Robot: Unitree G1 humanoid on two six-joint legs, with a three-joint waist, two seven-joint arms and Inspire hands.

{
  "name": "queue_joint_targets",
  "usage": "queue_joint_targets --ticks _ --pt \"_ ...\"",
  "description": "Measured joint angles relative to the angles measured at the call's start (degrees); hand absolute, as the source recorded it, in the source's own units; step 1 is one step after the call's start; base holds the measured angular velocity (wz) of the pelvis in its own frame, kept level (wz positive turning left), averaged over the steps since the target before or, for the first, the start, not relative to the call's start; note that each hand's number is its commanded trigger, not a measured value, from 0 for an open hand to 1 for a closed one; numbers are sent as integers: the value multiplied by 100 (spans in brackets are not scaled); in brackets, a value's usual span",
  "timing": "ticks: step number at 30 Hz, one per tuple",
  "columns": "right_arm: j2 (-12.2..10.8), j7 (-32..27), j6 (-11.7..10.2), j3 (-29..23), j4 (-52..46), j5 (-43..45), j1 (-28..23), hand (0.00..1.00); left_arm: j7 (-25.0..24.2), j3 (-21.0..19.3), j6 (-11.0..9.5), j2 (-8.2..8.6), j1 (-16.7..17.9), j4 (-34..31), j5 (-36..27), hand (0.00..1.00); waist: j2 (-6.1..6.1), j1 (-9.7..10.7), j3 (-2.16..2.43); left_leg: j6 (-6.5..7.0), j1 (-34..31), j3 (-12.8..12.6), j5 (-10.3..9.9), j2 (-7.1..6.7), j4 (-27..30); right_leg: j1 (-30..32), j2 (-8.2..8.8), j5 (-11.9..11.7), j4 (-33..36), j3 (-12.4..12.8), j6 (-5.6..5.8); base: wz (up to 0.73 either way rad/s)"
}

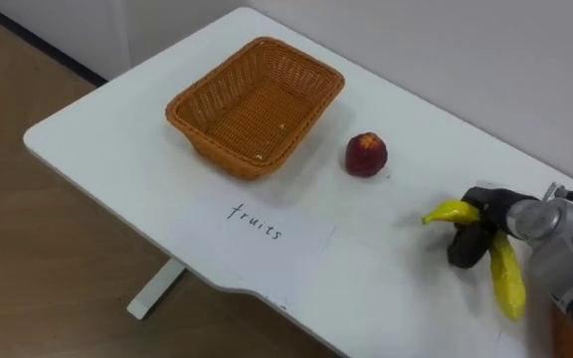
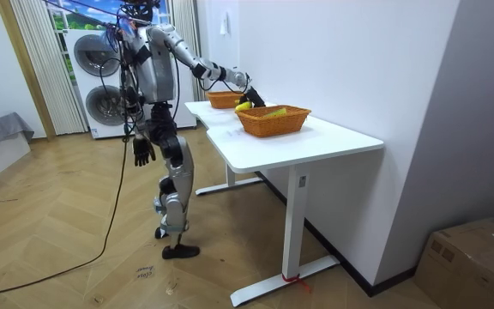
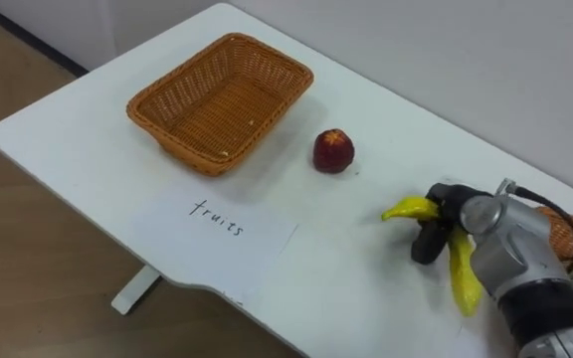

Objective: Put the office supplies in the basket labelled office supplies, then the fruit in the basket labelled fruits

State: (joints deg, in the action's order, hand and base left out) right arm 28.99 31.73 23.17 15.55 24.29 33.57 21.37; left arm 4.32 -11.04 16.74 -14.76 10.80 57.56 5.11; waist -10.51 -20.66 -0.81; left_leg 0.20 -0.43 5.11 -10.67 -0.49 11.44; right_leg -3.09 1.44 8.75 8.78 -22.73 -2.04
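Yellow banana (image 1: 507, 278) sits lower right, my right hand (image 1: 471, 244) curled round its middle. I think it is light, soft and easy to bruise, so a gentle hold there is best. Basket (image 1: 257, 109) waits upper left, apple (image 1: 366, 154) near it. Left hand (image 2: 144, 153) hangs down.

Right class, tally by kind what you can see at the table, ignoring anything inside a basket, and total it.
Apple: 1
Banana, in the right hand: 1
Wicker baskets: 2
Paper label: 1
Total: 5
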Motion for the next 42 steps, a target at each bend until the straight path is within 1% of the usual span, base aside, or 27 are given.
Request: queue_joint_targets --ticks 3,5,8,12,16,18,20,24,26,29,31,34,37,38,40,42 --pt "0 37 11 -4 -282 1 -8 100 12 -13 -32 7 -28 -1 5 0 13 70 18 1 12 -17 1 1 -11 1 1 0 7 36 1 -3" --pt "1 38 1 -24 -543 4 -6 100 23 -64 -76 35 -13 0 6 0 8 153 30 2 12 -25 3 2 -15 9 2 0 15 53 2 -2" --pt "5 38 -20 -159 -791 8 2 100 29 -147 -79 97 -4 -18 6 0 -9 178 43 3 19 -66 2 5 -16 25 5 0 25 91 2 -6" --pt "7 37 22 -177 -1139 52 2 100 46 -225 -85 130 0 -57 4 0 -27 232 61 3 21 -78 2 7 -14 23 0 0 30 95 2 0" --pt "7 7 10 -179 -1903 76 6 100 72 -239 -103 130 -10 -23 8 0 -25 316 68 6 46 -113 4 7 -17 19 2 0 54 109 2 -1" --pt "7 7 0 -200 -2154 82 11 100 71 -290 -135 131 -2 -8 12 0 -20 315 65 7 69 -113 5 8 -26 19 5 6 84 143 7 -6" --pt "4 7 -46 -302 -2424 79 12 100 99 -370 -209 131 -2 45 10 0 -19 310 64 24 81 -114 16 -4 -36 13 20 10 93 151 12 0" --pt "4 -40 -63 -387 -2727 79 35 100 152 -444 -225 143 18 18 15 0 -13 302 59 37 87 -118 24 -24 -35 13 41 18 98 159 26 0" --pt "-10 -69 -63 -388 -2867 111 137 100 173 -465 -230 157 133 -94 17 0 -1 286 52 39 95 -138 23 -26 -35 17 41 24 97 208 35 -2" --pt "-22 -150 -85 -387 -2998 240 357 100 181 -460 -292 191 206 -152 13 0 23 286 40 41 94 -141 23 -27 -37 27 41 26 96 217 37 -1" --pt "-22 -227 -91 -387 -3003 259 517 100 211 -452 -318 190 227 -153 13 0 22 284 41 41 97 -136 24 -25 -46 23 37 27 91 214 38 0" --pt "-72 -335 -86 -384 -3209 286 635 100 290 -436 -330 213 220 -122 17 0 16 225 45 42 101 -130 25 -25 -79 24 38 32 91 213 42 0" --pt "-209 -476 -123 -358 -3278 292 651 100 299 -435 -338 227 206 -117 48 0 -11 150 62 44 108 -107 27 -26 -99 16 38 36 92 207 50 4" --pt "-213 -489 -135 -308 -3278 292 662 100 302 -435 -358 224 209 -99 59 0 -35 135 76 48 106 -70 30 -32 -111 9 40 40 94 199 56 13" --pt "-221 -494 -194 -300 -3278 291 666 100 304 -430 -386 226 222 -54 59 0 -49 137 80 50 110 -10 31 -41 -111 -17 43 46 96 211 66 15" --pt "-222 -593 -209 -264 -3253 277 693 100 304 -429 -408 244 241 -61 54 0 -79 -2 68 50 122 -12 32 -33 -120 -24 42 47 101 206 68 4"
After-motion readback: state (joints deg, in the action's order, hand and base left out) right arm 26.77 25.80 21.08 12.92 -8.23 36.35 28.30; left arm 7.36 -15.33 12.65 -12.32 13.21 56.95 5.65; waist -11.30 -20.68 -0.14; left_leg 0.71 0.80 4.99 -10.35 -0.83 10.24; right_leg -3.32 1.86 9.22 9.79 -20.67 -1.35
